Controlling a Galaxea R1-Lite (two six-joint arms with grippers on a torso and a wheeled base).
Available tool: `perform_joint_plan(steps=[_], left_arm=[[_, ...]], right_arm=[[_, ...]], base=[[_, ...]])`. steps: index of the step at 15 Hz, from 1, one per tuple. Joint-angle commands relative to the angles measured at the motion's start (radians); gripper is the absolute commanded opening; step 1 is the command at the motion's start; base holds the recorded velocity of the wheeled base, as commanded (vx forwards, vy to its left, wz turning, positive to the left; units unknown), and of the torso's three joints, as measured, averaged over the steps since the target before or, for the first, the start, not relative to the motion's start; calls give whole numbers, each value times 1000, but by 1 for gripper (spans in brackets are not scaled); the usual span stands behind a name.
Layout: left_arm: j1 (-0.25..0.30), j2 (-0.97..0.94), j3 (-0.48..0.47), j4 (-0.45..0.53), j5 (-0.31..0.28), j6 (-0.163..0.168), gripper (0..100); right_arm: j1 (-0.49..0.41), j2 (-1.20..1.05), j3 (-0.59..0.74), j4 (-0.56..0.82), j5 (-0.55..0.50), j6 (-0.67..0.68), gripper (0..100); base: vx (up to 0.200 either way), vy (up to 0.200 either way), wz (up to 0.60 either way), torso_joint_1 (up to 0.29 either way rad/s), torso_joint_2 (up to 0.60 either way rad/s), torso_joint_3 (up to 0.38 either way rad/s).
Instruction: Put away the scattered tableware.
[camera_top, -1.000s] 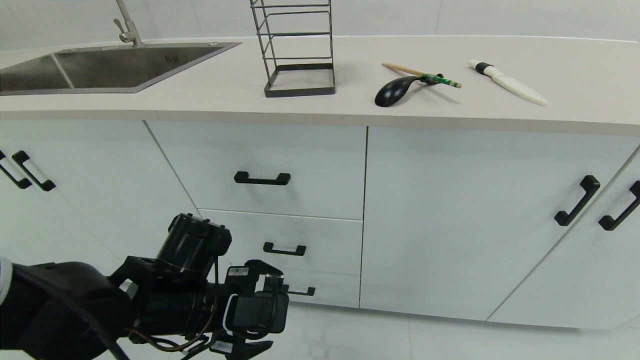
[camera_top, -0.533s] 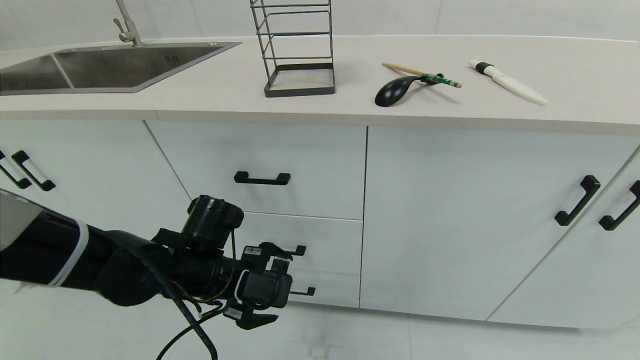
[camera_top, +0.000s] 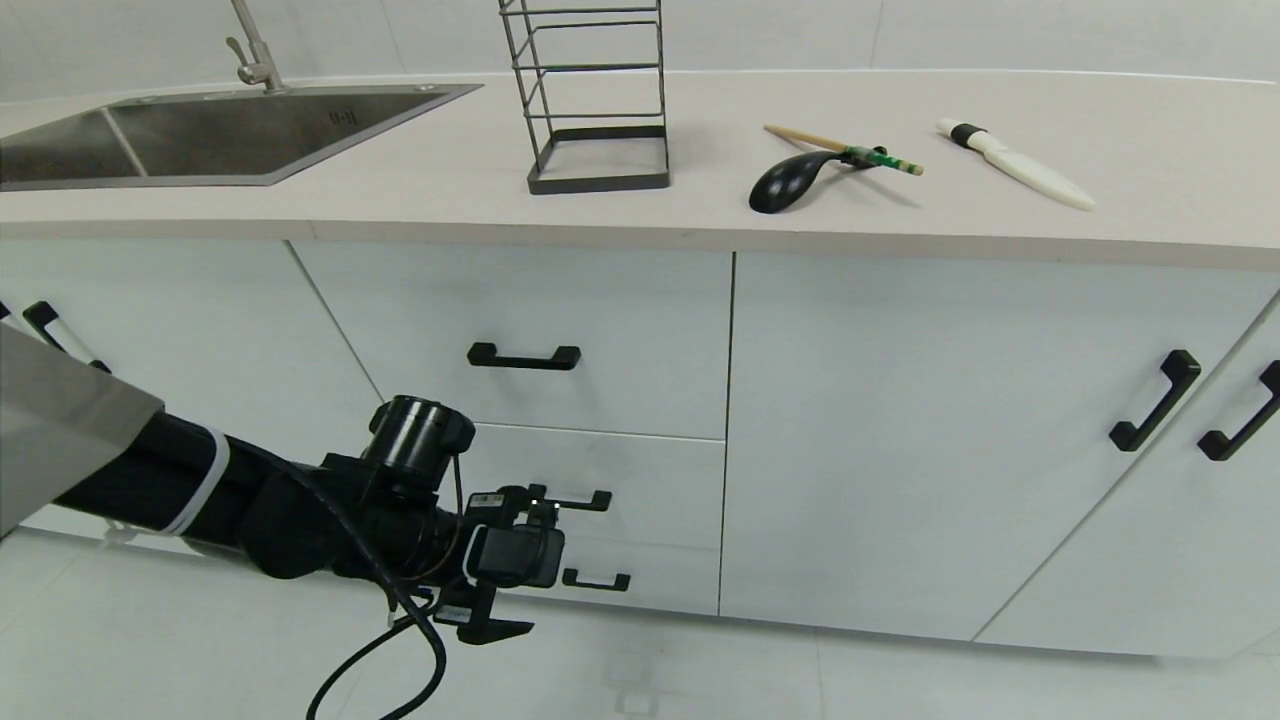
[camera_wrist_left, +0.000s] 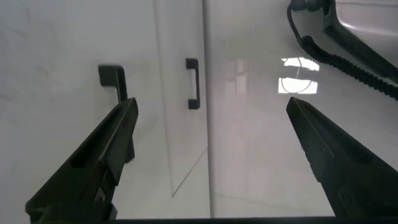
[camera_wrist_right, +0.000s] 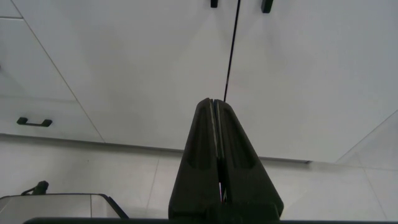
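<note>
Peering past our left claw, we find a drawer handle half hidden behind its spread fingers. The arm extends low, level with the drawers. Well above and right of it, spoon, chopsticks and knife lie on the counter. Our right claw is pressed together.

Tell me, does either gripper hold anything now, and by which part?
Nothing is held. The left gripper has its jaws open and empty; the right gripper is shut on nothing.
</note>
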Motion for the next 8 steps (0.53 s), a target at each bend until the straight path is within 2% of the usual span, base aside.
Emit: perform_joint_plan(steps=[1,3,5,6,7,8], left_arm=[[17,17,9,-35,8,-5,100],[17,26,26,-103,32,-32,100],[17,43,84,-189,69,-91,100],[17,63,135,-285,95,-149,100],[12,80,152,-342,98,-187,100],[11,87,153,-371,100,-201,100]], right_arm=[[0,0,0,0,0,0,0],[0,0,0,0,0,0,0],[0,0,0,0,0,0,0],[0,0,0,0,0,0,0],[0,0,0,0,0,0,0],[0,0,0,0,0,0,0]], base=[[0,0,0,0,0,0],[0,0,0,0,0,0],[0,0,0,0,0,0],[0,0,0,0,0,0],[0,0,0,0,0,0],[0,0,0,0,0,0]])
